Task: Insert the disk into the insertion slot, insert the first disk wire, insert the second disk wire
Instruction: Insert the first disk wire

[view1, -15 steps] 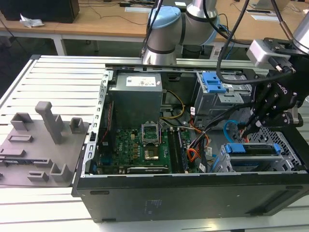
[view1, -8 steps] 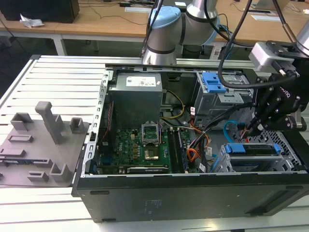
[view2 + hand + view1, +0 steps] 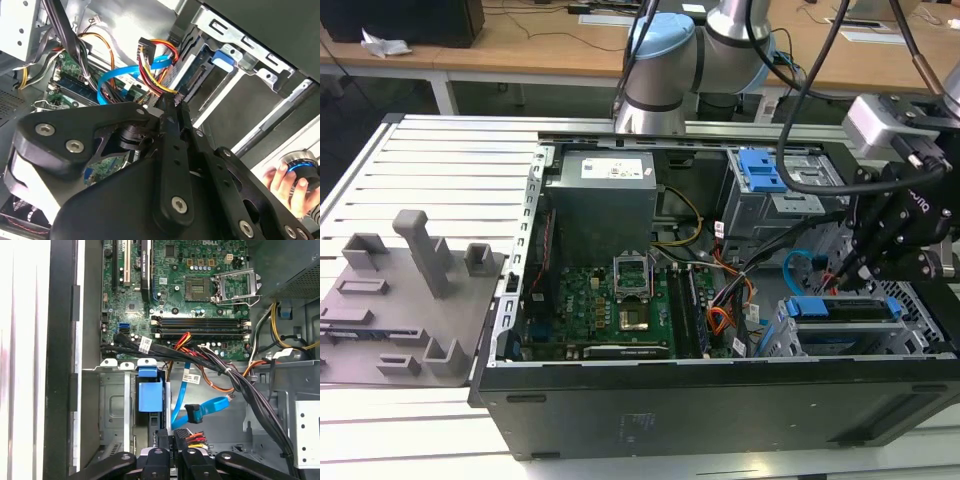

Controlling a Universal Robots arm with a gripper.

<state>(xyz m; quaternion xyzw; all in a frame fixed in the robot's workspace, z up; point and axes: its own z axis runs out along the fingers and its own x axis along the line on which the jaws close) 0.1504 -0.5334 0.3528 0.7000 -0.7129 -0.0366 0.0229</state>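
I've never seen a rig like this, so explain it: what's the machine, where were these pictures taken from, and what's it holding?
It is a robot arm working inside an open desktop computer that lies on a slatted metal table beside a grey fixture plate. The exterior view looks on from off the arm; both wrist views ride on the arm, looking along its black gripper. The blue-framed disk sits in its grey insertion slot. The gripper is shut on a disk wire with red and yellow strands.

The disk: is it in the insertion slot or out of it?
In: the disk, seen by its blue carrier, sits inside the insertion slot.
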